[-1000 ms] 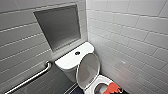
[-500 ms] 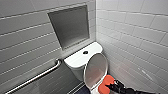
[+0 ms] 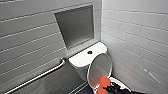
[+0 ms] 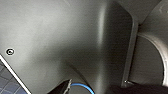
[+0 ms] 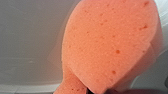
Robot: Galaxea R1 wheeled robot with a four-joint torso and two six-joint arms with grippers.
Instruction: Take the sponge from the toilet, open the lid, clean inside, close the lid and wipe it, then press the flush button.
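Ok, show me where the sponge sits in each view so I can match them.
Head view: the sponge, bottom edge, before the raised lid.
Right wrist view: the sponge across the middle.
Left wrist view: a grey curved surface.
Shared landmark: the toilet, white behind it.

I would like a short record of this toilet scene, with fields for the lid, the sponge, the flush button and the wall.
lid: raised, inner face toward the camera
sponge: red-orange, in the jaws of the right gripper, in front of the lid
flush button: middle of the tank top
wall: grey recess above the tank top; metal grab bar lower down
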